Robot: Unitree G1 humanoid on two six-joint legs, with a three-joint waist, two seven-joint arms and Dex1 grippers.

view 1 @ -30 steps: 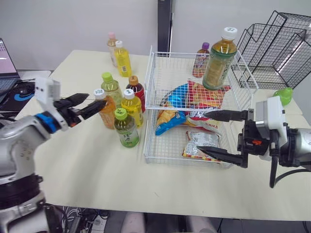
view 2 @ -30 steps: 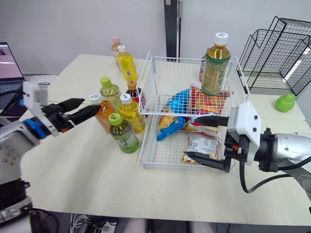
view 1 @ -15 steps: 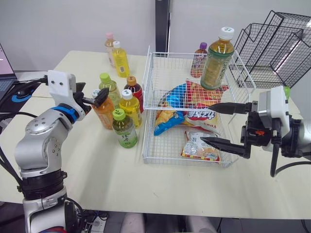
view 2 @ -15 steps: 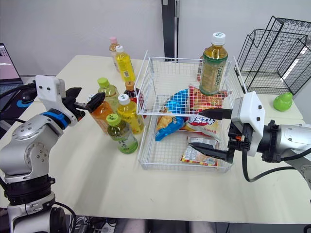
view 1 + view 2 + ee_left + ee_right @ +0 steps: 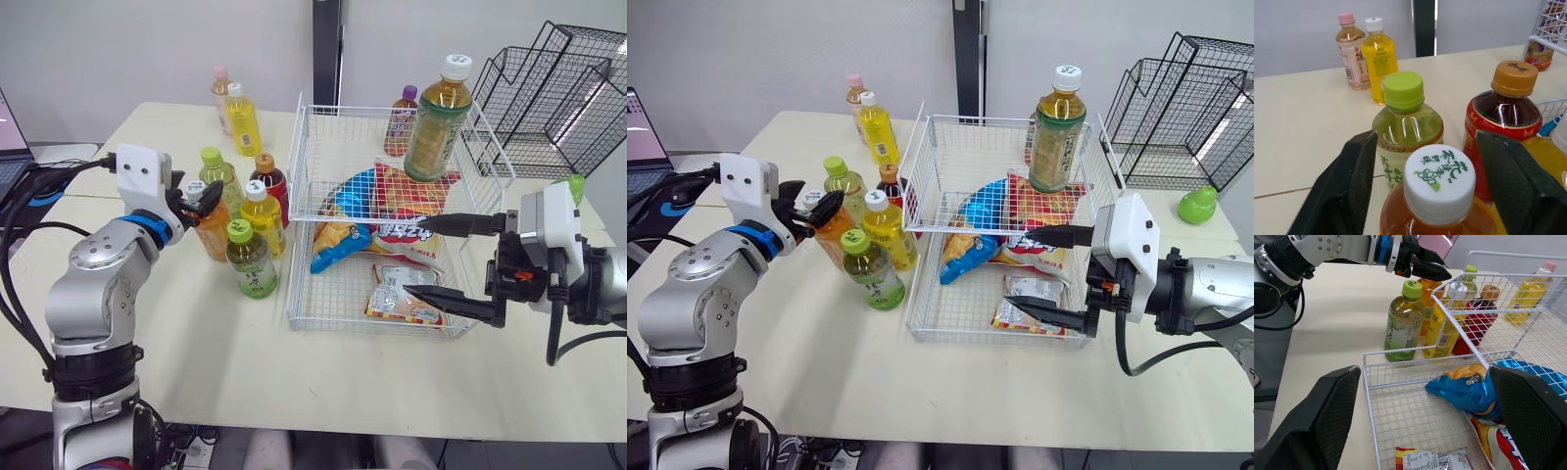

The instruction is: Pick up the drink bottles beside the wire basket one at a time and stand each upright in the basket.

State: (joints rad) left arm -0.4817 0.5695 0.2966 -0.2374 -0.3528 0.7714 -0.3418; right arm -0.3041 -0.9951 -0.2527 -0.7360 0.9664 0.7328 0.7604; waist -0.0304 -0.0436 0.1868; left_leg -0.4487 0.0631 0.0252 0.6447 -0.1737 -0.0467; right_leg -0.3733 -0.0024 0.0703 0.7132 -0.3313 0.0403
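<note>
One large green-tea bottle stands upright in the far right corner of the wire basket, so by the look of it the task has barely begun. A small purple-capped bottle shows through the wires at the far side; whether it is inside or beyond cannot be told. Seven bottles wait outside. Five are bunched against the basket's left side: a white-capped orange tea bottle, a green-capped one behind it, a red one with an orange cap, a yellow one, and a green tea bottle nearest the front edge. A pink-capped bottle and another yellow bottle stand near the far edge of the surface.

Judging by its pose, the left gripper is about to take the orange tea bottle. Its jaws are spread on either side of the cap, not touching it. The right gripper hangs at the basket's near right corner, jaws wide apart and empty.

Room is tight. Neighbouring bottles crowd the target, and snack packets cover much of the basket floor, leaving bare wire mainly along the far side and the near left corner.
</note>
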